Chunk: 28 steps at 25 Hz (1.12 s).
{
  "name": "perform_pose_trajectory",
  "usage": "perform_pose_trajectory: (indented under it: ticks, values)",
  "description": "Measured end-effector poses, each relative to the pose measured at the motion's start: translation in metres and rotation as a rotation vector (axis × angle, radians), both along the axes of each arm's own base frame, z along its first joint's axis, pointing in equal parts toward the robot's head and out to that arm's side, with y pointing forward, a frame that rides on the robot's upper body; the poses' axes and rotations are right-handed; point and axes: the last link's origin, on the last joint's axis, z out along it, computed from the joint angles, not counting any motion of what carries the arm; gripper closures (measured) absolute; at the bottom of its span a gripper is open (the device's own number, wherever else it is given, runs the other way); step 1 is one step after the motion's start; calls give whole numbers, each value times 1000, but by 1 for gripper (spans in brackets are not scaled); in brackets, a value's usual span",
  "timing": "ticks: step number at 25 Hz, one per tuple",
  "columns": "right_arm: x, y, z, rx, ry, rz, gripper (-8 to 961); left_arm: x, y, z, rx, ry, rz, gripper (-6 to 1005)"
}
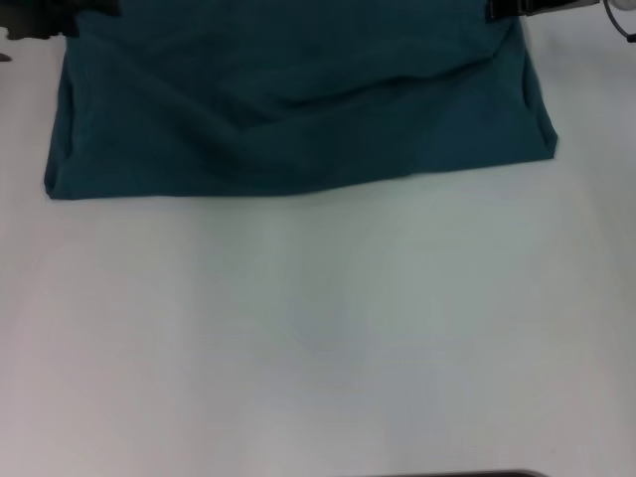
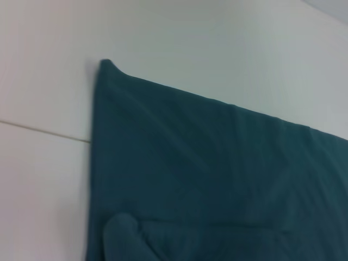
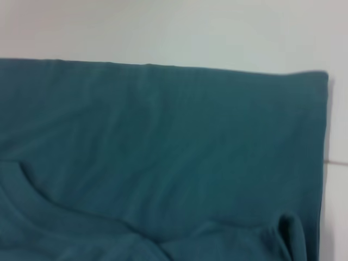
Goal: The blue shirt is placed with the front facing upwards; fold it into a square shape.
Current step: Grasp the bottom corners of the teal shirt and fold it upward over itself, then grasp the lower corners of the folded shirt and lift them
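Fabric fills the far part of the white table (image 1: 318, 338): the blue shirt (image 1: 298, 109) lies there as a wide band, its near edge a fairly straight fold line running across from my left side to my right, with the near-left corner jutting a little closer to me than the rest. A long soft crease sags across its middle. My left gripper (image 1: 45, 20) sits at the shirt's far-left corner and my right gripper (image 1: 517, 8) at its far-right corner, both only dark shapes at the top rim of the head view, so I cannot tell how far either is open or whether it has any cloth. My left wrist view shows the shirt's (image 2: 217, 179) pointed corner lying flat on the table, with a small bunched fold near the camera. My right wrist view shows smooth cloth (image 3: 163, 141), a curved seam and a straight outer edge.
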Motion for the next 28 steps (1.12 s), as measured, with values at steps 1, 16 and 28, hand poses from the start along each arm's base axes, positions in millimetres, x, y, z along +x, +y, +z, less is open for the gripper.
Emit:
perform_pose_trajectory:
  ticks: [1,16,28]
  values:
    - [2,-4,2,-6,33,-5,502,-2,-3,5,12,-14,2,398]
    - [53,-102,59,45,698,90,354,-30,-63,28,24,-299,36,267]
    - [84,-143,58,79,722,157,363,-62,-93,1,-35,-395,141,266]
